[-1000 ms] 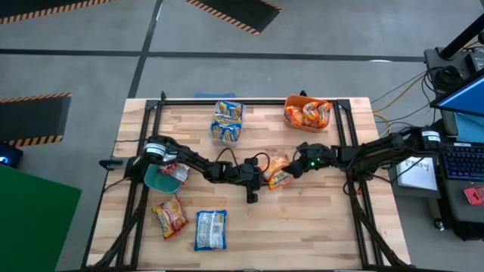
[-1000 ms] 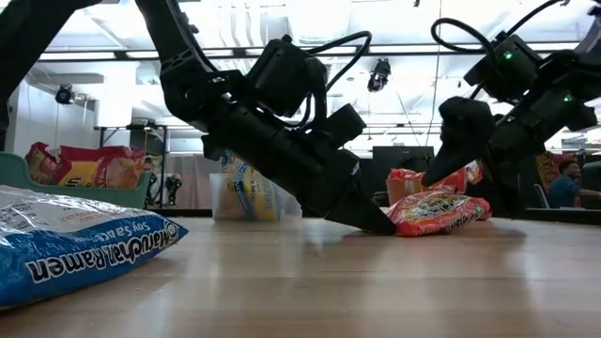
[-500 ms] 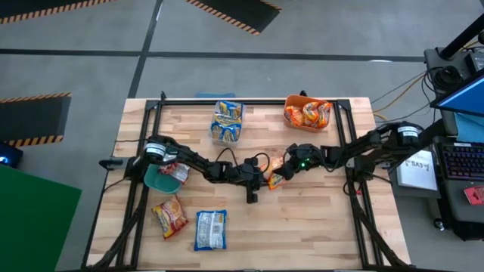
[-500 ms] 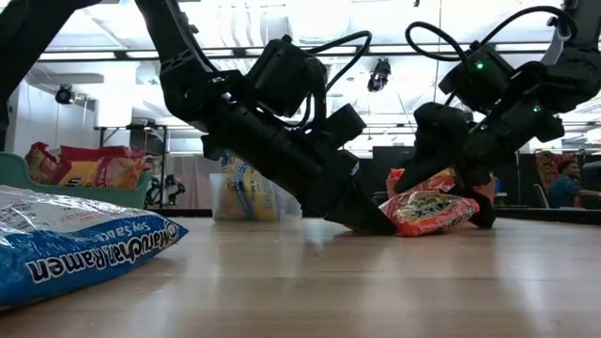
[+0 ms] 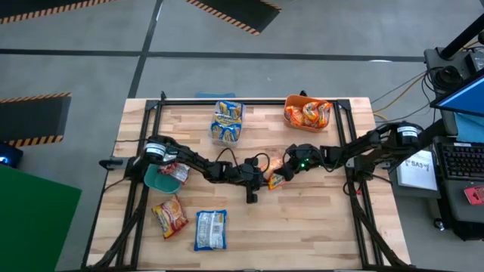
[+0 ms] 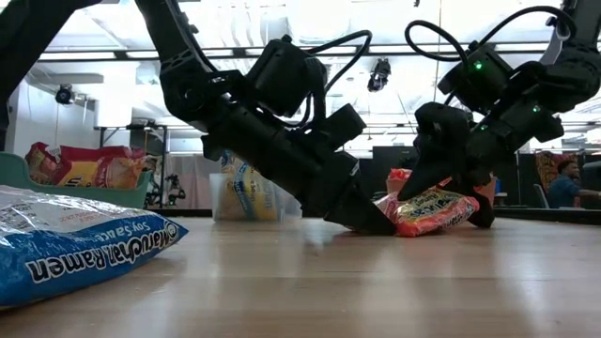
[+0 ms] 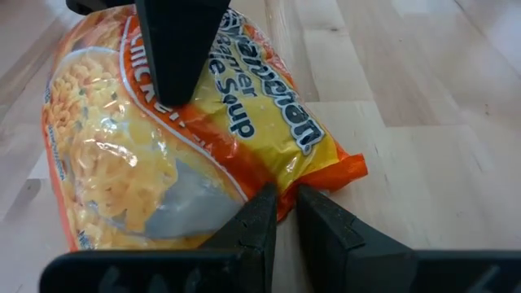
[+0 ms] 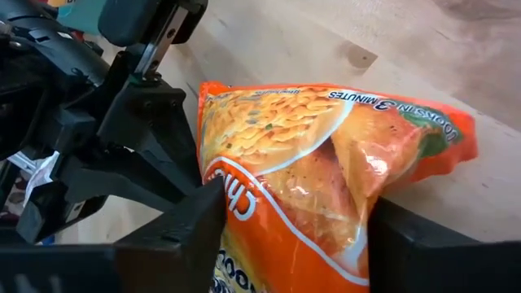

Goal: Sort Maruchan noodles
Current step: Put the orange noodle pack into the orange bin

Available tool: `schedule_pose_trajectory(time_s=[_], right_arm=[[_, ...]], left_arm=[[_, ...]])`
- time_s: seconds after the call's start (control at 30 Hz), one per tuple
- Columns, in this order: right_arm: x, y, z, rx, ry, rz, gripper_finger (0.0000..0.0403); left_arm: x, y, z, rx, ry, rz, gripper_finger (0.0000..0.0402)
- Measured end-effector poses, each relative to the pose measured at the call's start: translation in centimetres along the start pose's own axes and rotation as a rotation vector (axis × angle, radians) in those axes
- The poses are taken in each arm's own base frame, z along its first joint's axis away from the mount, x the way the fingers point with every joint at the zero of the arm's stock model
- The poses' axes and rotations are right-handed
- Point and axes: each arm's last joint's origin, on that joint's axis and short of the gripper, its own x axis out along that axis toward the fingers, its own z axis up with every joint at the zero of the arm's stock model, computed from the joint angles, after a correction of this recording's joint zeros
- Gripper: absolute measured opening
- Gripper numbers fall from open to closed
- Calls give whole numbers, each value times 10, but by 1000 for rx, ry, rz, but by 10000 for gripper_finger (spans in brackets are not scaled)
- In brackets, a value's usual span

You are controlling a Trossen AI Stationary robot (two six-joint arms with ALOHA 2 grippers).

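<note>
Two robot hands meet at one orange noodle packet in the middle of the wooden worktop.

The left hand (image 7: 279, 213) has its fingers pressed together, tips at the packet's (image 7: 163, 130) edge. The right hand (image 8: 289, 236) has its fingers apart, one on each side of the same packet, which lies flat on the wood. The two dark arms crowd close on both sides of it. Near the front edge lie a blue packet (image 5: 210, 229) and another orange packet (image 5: 169, 216). A clear bin (image 5: 228, 121) at the back holds blue-and-yellow packets, and an orange bin (image 5: 307, 112) holds orange ones. A teal bin (image 5: 160, 176) on the left holds a red-and-white packet. The worktop (image 5: 318, 219) is pale wood planks. Around it is grey floor with striped tape, and a desk with a keyboard (image 5: 461, 161) is on the right. A person (image 6: 564, 183) sits far back.
</note>
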Motion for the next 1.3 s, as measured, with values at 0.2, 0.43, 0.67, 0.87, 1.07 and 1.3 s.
schedule_pose_trajectory(time_s=[0.2,0.43,0.67,0.87,1.07,1.3], right_arm=[[-1,0,0,2,1,1,153],[-5,6,3,-10,-14,37,65],[-12,13,8,-25,-40,83,48],[-21,21,14,-35,-82,129,46],[-34,26,22,-37,-125,150,44],[-53,50,57,-100,-133,56,43]], left_arm=[[-1,0,2,8,-3,0,36],[-9,1,13,43,-26,1,36],[-21,2,27,53,-22,1,36],[-50,4,46,130,3,13,36],[-101,9,68,248,-18,78,36],[-168,14,82,288,-209,114,36]])
